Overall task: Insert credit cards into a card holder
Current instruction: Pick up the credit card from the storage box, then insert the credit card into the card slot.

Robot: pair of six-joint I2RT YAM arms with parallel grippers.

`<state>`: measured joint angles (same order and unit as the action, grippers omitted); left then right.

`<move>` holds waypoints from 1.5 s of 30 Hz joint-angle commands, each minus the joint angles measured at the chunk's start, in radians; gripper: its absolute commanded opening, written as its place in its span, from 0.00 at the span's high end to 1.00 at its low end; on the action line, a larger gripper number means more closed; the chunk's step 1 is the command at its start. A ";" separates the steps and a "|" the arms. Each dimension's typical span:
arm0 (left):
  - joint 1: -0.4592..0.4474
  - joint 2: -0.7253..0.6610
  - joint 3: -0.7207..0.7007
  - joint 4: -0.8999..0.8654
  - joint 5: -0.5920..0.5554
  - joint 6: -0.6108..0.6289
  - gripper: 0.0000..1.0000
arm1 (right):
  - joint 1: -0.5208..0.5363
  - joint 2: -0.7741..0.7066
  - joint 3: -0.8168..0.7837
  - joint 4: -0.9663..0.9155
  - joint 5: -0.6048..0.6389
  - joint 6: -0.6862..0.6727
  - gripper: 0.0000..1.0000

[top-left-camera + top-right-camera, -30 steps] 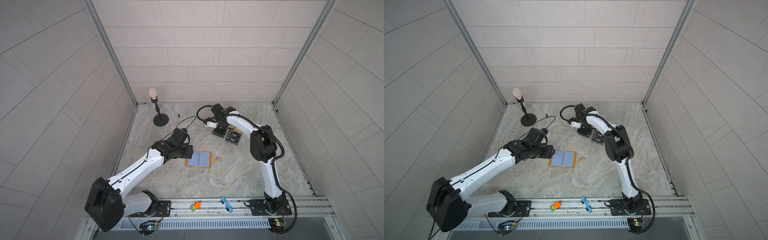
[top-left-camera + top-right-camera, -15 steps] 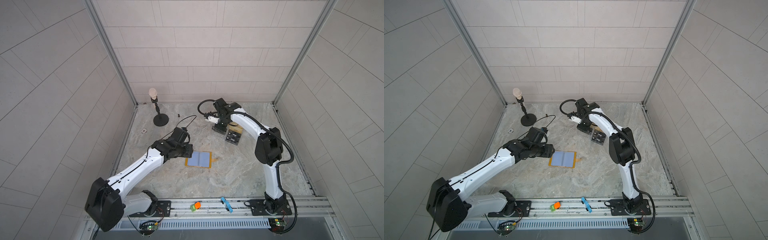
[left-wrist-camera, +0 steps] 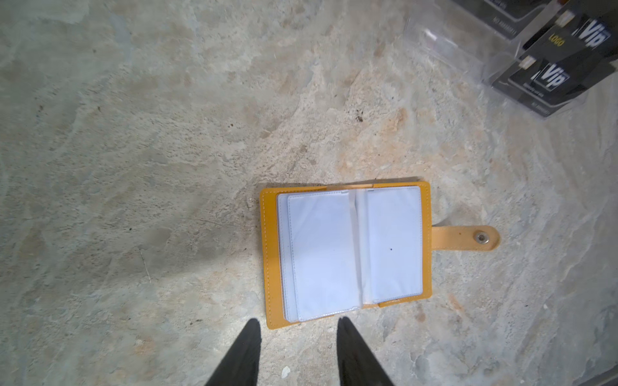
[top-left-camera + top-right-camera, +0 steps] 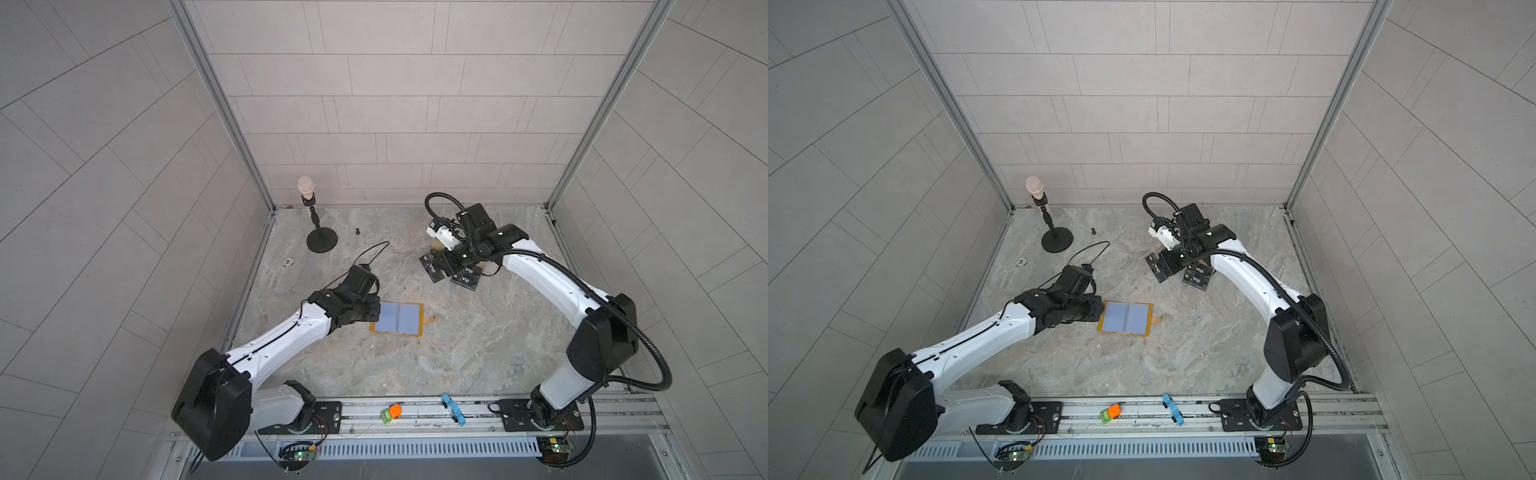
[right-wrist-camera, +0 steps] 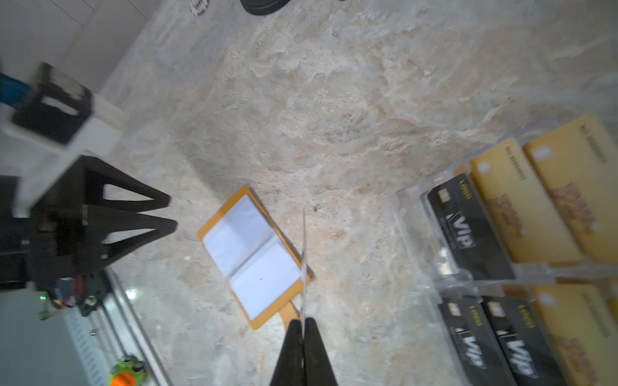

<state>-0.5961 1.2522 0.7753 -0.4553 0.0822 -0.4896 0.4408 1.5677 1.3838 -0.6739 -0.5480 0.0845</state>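
on the table (image 4: 457,353), the card holder (image 4: 397,318) is laid open, its sleeves seen empty: nothing inserted yet. one credit card (image 4: 431,268) is pinched by the closed right gripper (image 5: 302,329), well apart; the left gripper (image 3: 297,334) is held part-open, empty, beside the holder.

Three walls of pale grey tiles close the cell: a far wall (image 4: 395,104), a left wall (image 4: 104,166) and a right wall (image 4: 685,166). A metal post (image 4: 220,104) runs up the far left corner and another post (image 4: 598,104) up the far right. The floor (image 4: 457,353) is a beige-grey marbled slab, evenly lit, with soft shadows. A microphone stand (image 4: 322,241) is upright near the far left corner. Along the near edge lie a metal rail (image 4: 415,417) and a slotted grille (image 4: 415,449).
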 commanded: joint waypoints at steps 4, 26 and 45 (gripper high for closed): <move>-0.008 0.069 -0.017 0.079 0.071 0.003 0.60 | 0.093 -0.126 -0.326 0.382 -0.088 0.465 1.00; -0.002 0.285 0.000 0.096 0.071 0.017 0.63 | 0.221 0.081 -0.623 1.076 -0.011 0.890 1.00; 0.004 0.304 -0.025 0.075 0.025 0.017 0.62 | 0.234 0.144 -0.701 1.215 0.025 0.932 1.00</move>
<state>-0.6010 1.5375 0.7673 -0.3531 0.1268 -0.4801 0.6724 1.6962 0.6949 0.4759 -0.5404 0.9859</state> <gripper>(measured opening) 0.376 0.055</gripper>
